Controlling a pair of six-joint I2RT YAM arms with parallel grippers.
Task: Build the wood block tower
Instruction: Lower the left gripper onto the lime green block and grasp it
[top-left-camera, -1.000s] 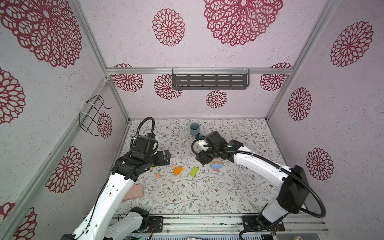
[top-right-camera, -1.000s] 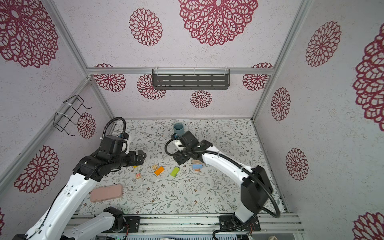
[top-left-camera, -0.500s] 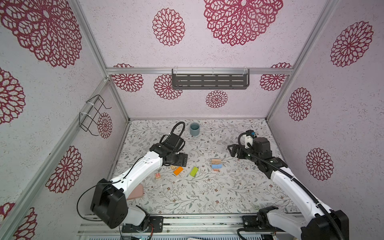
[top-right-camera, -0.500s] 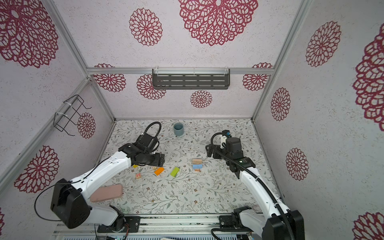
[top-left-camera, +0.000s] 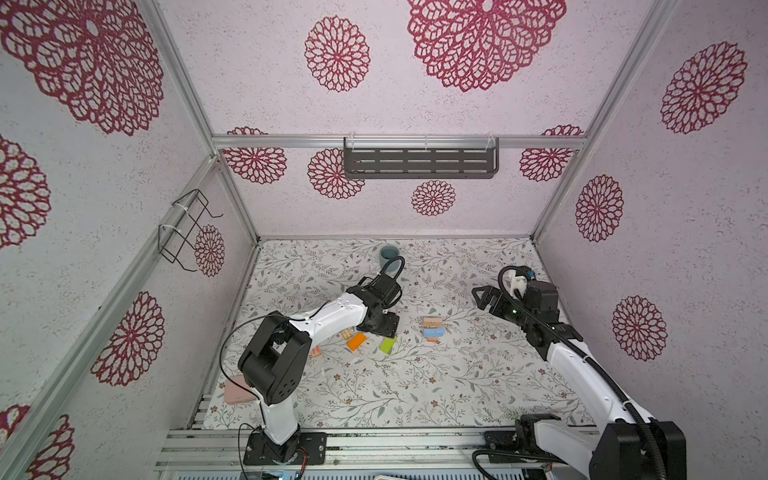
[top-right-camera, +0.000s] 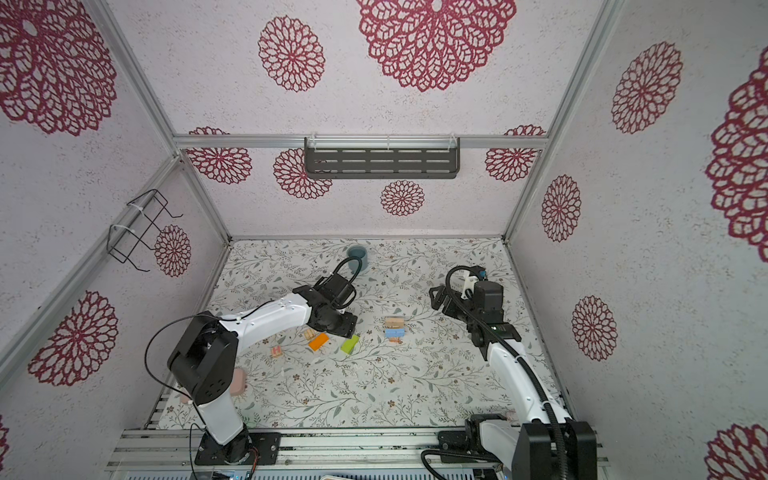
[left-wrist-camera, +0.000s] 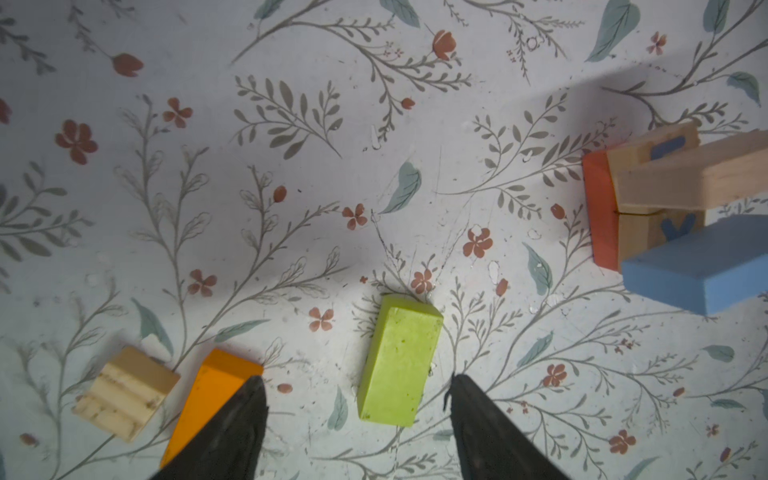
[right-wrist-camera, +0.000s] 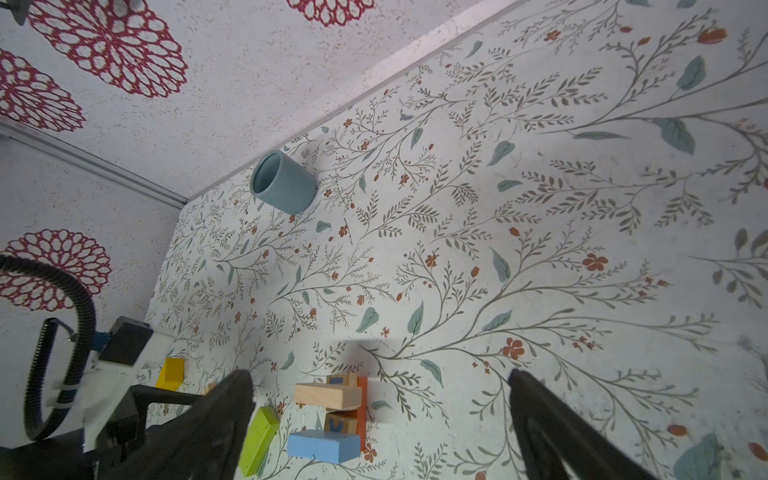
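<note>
Floral-print tabletop (top-left-camera: 415, 386): left gripper (left-wrist-camera: 355, 379) has swung in, jaws apart either side of the lime-green rectangular wood block (left-wrist-camera: 401, 359), while right gripper (right-wrist-camera: 380, 373) has pulled back wide open and empty from the low tan-blue-red block tower (top-left-camera: 433, 328) ahead of it, so green looks next to stack.

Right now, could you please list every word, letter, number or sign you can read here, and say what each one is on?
"Y" or "V", blue, partly hidden by the blue block: letter cube.
Blue letter, mostly hidden by the tan block, unreadable: second letter cube.
Reddish mark, too small to read: lone cube.
Nothing else readable.
</note>
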